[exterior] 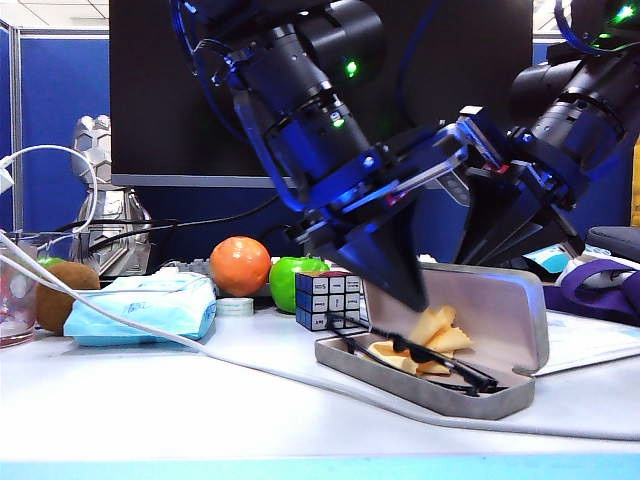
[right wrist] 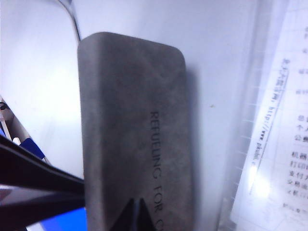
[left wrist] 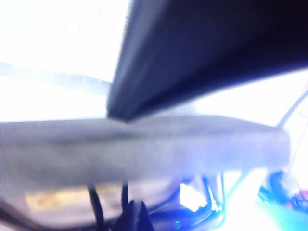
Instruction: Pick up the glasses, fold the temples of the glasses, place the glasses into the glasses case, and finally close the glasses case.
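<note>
A kiwi [exterior: 66, 295], a blue tissue pack [exterior: 145, 305], an orange [exterior: 240, 265], a green apple [exterior: 297, 272] and a cube [exterior: 328, 300] are lined up along the far left of the table [exterior: 150, 400]. To their right, the case [exterior: 500, 320] is seen lying open, its long axis running left to right and its lid standing up on the far side. The glasses [exterior: 430, 358] are laid in the tray on the yellow cloth [exterior: 435, 335], one temple [exterior: 345, 332] still sticking out over the left rim. The left gripper [exterior: 405, 290] is held shut and empty, its tip over the open tray in front of the lid. The right gripper [exterior: 510, 235], likewise shut and empty, is poised just behind the lid. Both are judged near enough to push the lid down toward the near side.
</note>
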Robot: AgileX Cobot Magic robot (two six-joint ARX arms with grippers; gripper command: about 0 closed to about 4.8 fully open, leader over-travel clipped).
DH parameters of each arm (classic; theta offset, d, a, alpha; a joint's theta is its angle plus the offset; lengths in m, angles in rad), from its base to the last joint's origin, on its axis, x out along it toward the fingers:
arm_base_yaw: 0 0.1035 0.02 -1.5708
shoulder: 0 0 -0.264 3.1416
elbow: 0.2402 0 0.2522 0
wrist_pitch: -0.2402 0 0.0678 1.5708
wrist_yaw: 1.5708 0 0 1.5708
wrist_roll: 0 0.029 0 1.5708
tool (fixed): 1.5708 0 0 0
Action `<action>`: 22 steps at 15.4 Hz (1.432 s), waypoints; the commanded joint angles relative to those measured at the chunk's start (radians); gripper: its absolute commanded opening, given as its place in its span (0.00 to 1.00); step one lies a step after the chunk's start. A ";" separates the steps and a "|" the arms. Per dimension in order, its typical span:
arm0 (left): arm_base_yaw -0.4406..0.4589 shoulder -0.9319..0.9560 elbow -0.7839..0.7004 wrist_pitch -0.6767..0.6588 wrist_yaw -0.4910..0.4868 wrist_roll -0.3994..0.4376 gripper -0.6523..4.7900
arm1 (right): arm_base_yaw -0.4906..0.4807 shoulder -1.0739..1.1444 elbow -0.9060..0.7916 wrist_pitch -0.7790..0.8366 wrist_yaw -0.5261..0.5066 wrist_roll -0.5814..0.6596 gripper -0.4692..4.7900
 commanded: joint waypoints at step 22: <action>0.222 -0.082 -0.262 0.206 0.185 -0.485 0.11 | 0.001 -0.004 0.004 0.082 -0.050 0.032 0.08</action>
